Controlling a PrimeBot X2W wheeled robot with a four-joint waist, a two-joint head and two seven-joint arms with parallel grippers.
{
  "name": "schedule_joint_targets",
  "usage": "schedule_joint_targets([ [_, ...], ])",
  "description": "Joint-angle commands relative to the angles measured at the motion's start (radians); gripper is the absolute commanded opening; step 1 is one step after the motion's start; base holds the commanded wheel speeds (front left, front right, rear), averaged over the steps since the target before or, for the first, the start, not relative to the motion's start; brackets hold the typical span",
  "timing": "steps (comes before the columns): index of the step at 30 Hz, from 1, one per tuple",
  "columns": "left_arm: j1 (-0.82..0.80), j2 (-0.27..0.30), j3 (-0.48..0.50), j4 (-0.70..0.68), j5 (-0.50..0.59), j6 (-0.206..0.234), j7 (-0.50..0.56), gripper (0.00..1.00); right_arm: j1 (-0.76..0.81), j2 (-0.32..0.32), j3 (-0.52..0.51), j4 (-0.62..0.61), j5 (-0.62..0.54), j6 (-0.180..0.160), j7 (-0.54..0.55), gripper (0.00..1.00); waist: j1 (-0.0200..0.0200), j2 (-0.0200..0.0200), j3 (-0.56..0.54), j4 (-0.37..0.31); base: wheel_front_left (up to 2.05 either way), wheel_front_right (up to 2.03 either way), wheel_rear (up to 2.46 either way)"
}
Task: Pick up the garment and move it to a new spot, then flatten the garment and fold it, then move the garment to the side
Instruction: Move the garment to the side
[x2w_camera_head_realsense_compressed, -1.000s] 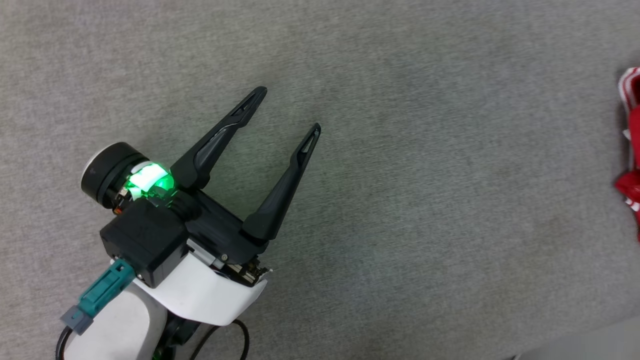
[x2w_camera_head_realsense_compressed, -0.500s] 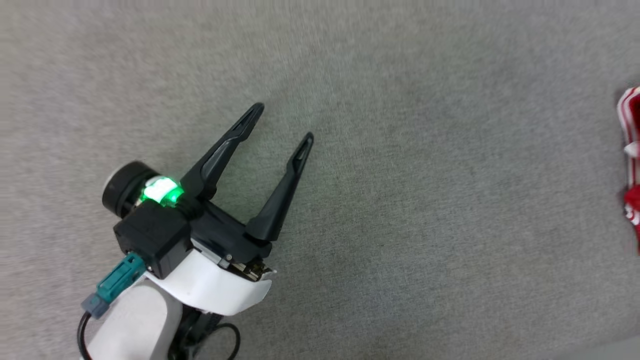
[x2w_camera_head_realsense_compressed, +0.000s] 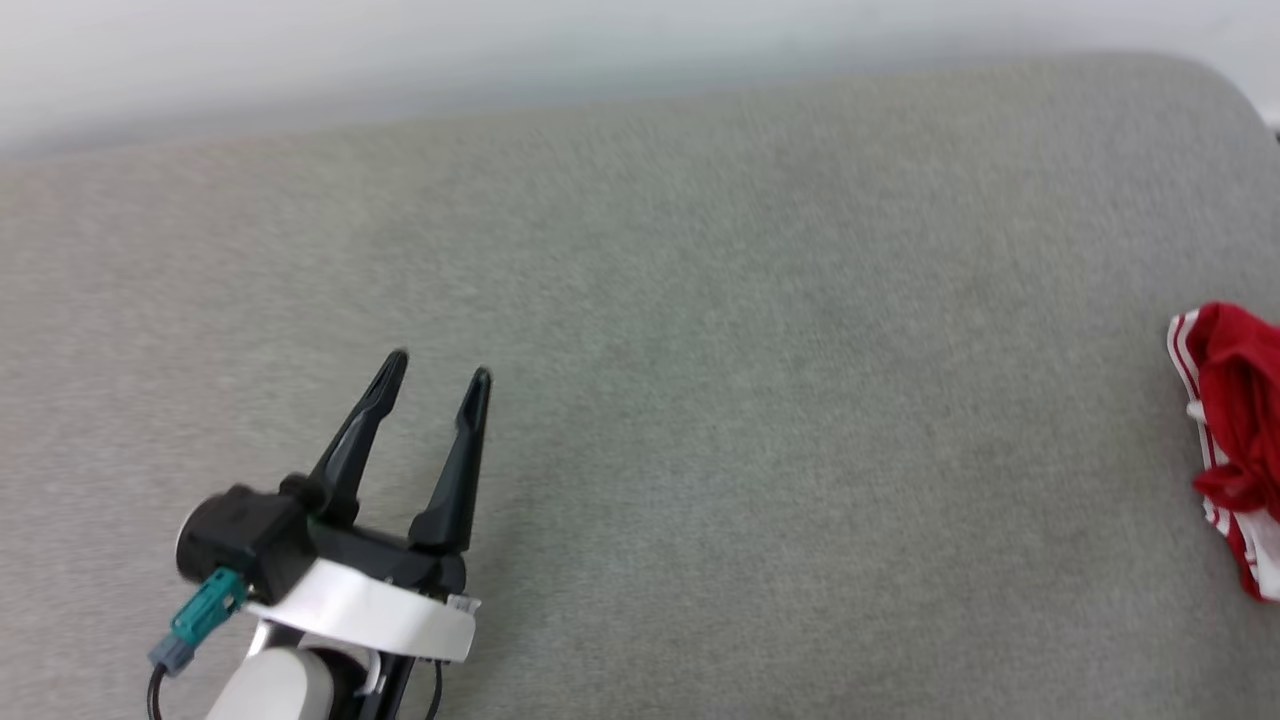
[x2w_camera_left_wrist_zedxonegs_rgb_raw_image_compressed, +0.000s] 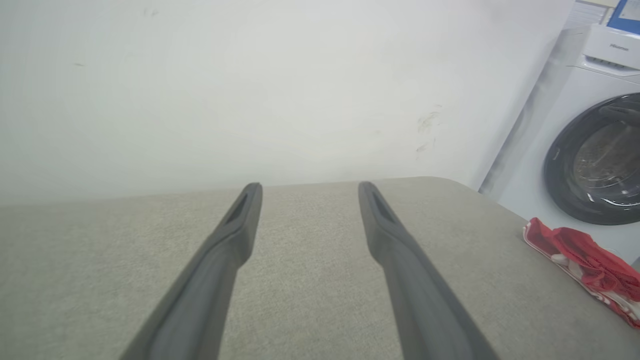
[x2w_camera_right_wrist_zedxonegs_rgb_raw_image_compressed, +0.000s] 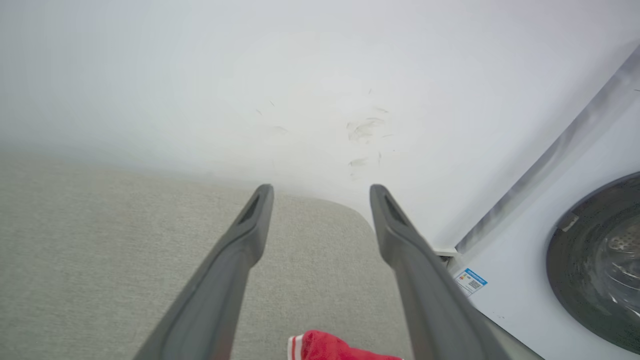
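Garment: your red jersey T-shirt with white striped trim lies bunched at the grey fabric surface's right edge, seemingly set aside | Left gripper: fingers spread, empty, well apart | Right gripper: fingers spread above it, holding nothing

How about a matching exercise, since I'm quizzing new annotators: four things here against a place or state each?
1. garment
2. left gripper
3. right gripper
4. washing machine

A. white, with a dark round door
B. open, close to the garment
C. bunched at the right edge of the grey surface
D. open, far left of the garment

Pairs: 1-C, 2-D, 3-B, 4-A.
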Motion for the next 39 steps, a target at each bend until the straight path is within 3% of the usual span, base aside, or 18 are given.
schedule_joint_targets([
  [1, 0.018, 0.003, 0.005, 0.007, -0.001, 0.007, -0.005, 1.00, 0.026, 0.027, 0.004, -0.026, 0.015, -0.001, -0.006, 1.00, 0.0003, -0.0001, -0.061, 0.044, 0.00, 0.00, 0.00],
  [4, 0.073, -0.007, 0.025, 0.045, -0.013, 0.020, -0.011, 1.00, 0.135, 0.172, 0.021, -0.135, 0.078, -0.001, -0.055, 1.00, 0.0003, -0.0001, -0.118, 0.084, 0.00, 0.00, 0.00],
  [9, 0.117, -0.025, 0.049, 0.082, -0.014, 0.031, -0.016, 1.00, 0.254, 0.263, 0.059, -0.167, 0.107, -0.001, -0.131, 1.00, 0.0003, -0.0001, -0.156, 0.114, 0.00, 0.00, 0.00],
  [14, 0.147, -0.040, 0.067, 0.125, 0.013, 0.026, -0.019, 1.00, 0.341, 0.337, 0.076, -0.124, 0.142, -0.001, -0.216, 1.00, 0.0003, -0.0001, -0.182, 0.132, 0.00, 0.00, 0.00],
  [24, 0.175, -0.116, 0.138, 0.177, 0.081, -0.021, -0.019, 1.00, 0.387, 0.401, 0.113, 0.017, 0.095, -0.001, -0.346, 1.00, 0.0003, -0.0001, -0.194, 0.150, 0.00, 0.00, 0.00],
  [39, 0.180, -0.208, 0.256, 0.175, 0.171, -0.089, -0.019, 1.00, 0.357, 0.415, 0.116, 0.078, 0.062, -0.001, -0.371, 1.00, 0.0003, -0.0001, -0.206, 0.148, 0.00, 0.00, 0.00],
])
